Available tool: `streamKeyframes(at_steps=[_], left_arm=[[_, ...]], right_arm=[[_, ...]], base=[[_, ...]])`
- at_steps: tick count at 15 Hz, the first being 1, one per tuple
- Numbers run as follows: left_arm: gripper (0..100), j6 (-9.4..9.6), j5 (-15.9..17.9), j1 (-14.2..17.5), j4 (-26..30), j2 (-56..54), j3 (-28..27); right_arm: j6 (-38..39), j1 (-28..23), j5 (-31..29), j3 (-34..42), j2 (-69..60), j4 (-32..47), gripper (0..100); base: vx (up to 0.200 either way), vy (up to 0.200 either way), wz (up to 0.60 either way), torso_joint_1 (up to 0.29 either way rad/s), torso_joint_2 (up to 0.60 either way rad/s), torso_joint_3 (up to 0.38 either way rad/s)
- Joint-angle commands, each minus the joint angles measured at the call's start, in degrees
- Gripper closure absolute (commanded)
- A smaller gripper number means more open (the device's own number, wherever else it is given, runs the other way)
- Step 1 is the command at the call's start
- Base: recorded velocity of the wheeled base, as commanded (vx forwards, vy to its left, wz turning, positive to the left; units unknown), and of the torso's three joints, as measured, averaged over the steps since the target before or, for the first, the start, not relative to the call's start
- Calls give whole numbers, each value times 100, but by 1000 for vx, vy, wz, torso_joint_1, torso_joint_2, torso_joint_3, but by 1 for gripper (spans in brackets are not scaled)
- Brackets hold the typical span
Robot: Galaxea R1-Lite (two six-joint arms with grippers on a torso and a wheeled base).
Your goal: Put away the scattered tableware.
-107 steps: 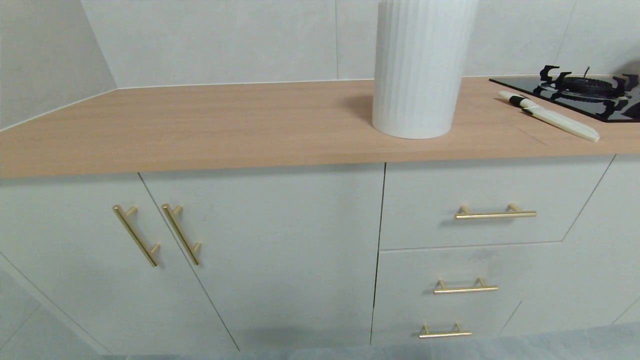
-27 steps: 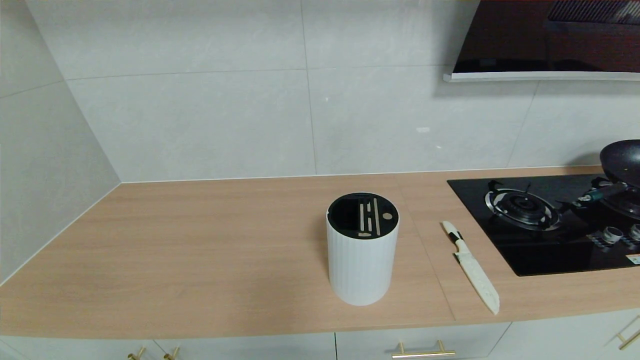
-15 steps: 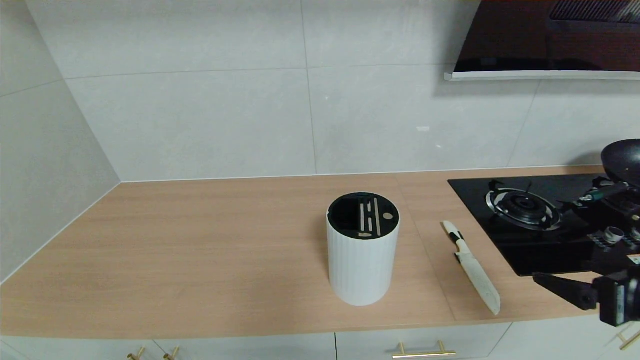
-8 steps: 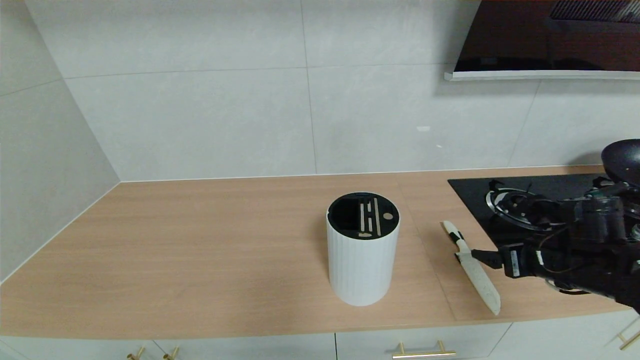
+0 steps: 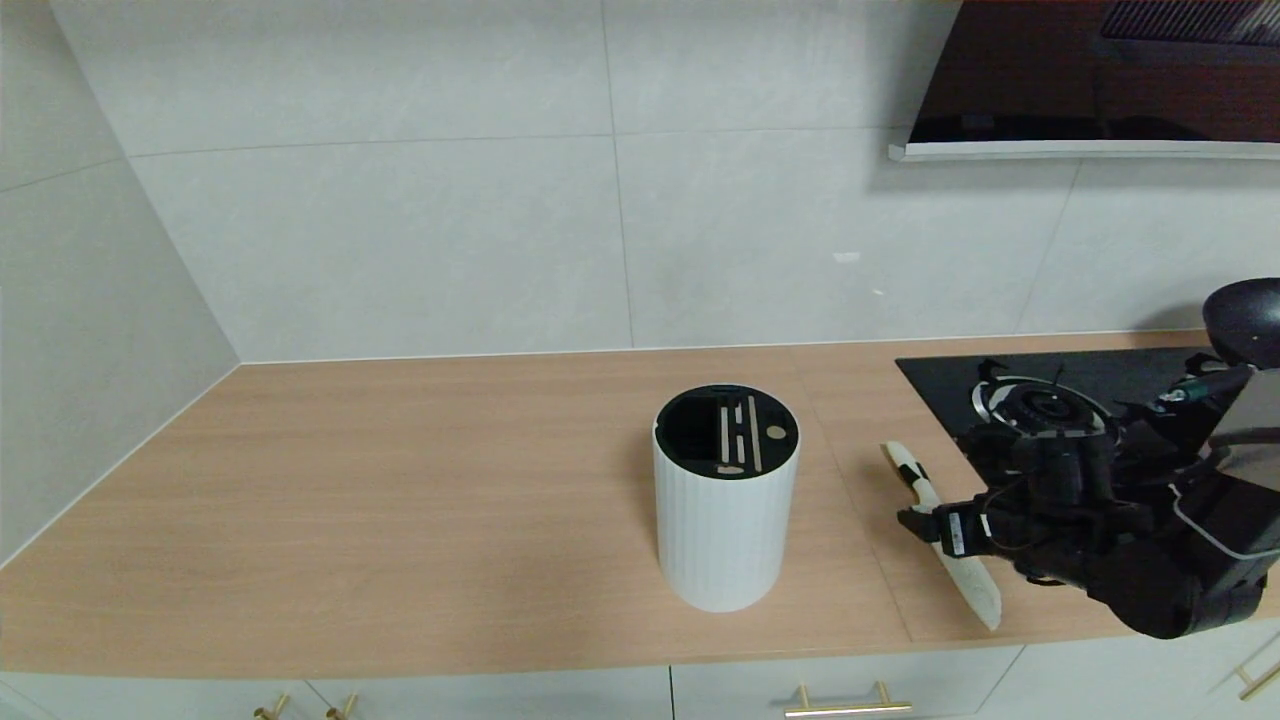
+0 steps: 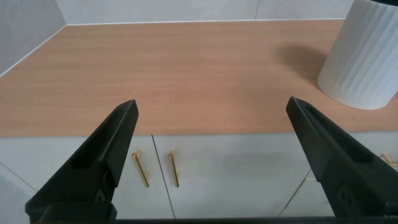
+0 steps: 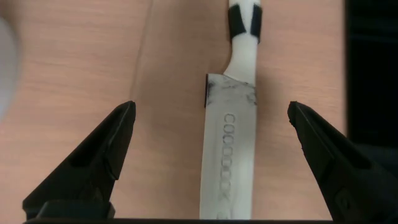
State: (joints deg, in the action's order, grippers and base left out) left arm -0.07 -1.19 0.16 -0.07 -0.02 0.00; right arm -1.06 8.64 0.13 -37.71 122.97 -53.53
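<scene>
While the knife [image 5: 976, 590] lies flat on the wooden surface [image 5: 400, 480], it sits between the white ribbed holder [image 5: 722, 530] and the black hob [image 5: 940, 385], apart from both. Its handle [image 5: 905, 464] points toward the tiled wall and its blade tip toward the front edge of the surface. In the right wrist view the knife [image 7: 233, 143] shows a pale speckled blade with a row of small oval marks, and a white handle with a black band.

The right claw [image 5: 935, 525] hangs just above the knife's middle, covering the part where blade meets handle in the head view. Its two fingers are spread wide, one on each side of the blade [image 7: 210, 115], and grip nothing; whether they touch the surface [image 7: 74, 93] cannot be told.

The holder stands upright to the left of the knife, near the front of the surface. Its black top [image 5: 727, 431] has several narrow slots, one round hole and a larger open compartment.

The left claw [image 6: 211, 107] is spread wide too and holds nothing. It hangs in front of the cabinet, above the level of the surface [image 6: 186, 68], with the holder [image 6: 364, 56] off to one side and two gold door handles [image 6: 157, 168] on the cabinet front beneath.

A burner [image 5: 1040, 405] sits on the hob, a dark pan [image 5: 1240, 320] stands farther right, and a dark range hood [image 5: 1090, 80] hangs on the wall above.
</scene>
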Motion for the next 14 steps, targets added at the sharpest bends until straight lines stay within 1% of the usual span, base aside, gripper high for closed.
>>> streamKeyframes(at_steps=[1,4,14], left_arm=[[0,-1,-4,2,-1,2,0],[0,-1,-4,2,-1,2,0],[0,-1,-4,11,-1,2,0]], right_arm=[[9,-3,4,-176,430,-17,0],[9,-100,-5,-387,623,-17,0],[88,-144,-13,-492,799,-35,0]], base=[[0,0,0,0,0,0],[0,0,0,0,0,0],[0,0,0,0,0,0]])
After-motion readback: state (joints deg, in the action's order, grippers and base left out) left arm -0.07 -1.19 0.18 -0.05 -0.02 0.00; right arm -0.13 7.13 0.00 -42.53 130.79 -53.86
